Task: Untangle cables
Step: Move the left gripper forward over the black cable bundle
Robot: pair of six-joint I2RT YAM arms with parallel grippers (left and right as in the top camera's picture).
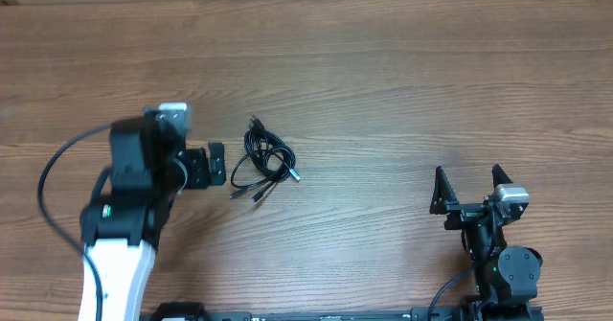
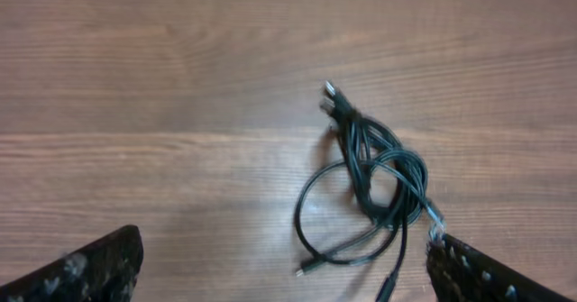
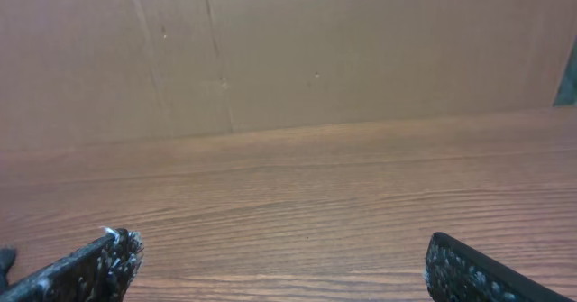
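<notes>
Found one tangled bundle of cables [image 1: 263,158] lying on the table [image 1: 402,72], left of centre, just beside the left gripper [image 1: 207,165]. Noted that gripper spread wide and holding nothing — from the left wrist view, poised at the near edge of the bundle, one finger [image 2: 487,275] close to a silvery plug [image 2: 434,216]. Noted the right gripper [image 1: 469,189] likewise wide, empty, well apart from the bundle, facing bare wood.

Judged the step as approach; no strand gripped yet. Next move: lowering and closing on a single outer loop or plug, not the knotted middle — then drawing it clear, probably with the right gripper brought in as anchor.

Counted: one bundle, five plug ends [image 2: 329,90] visible, two grippers. Could not fix the number of separate cords; overlapped too tightly.
</notes>
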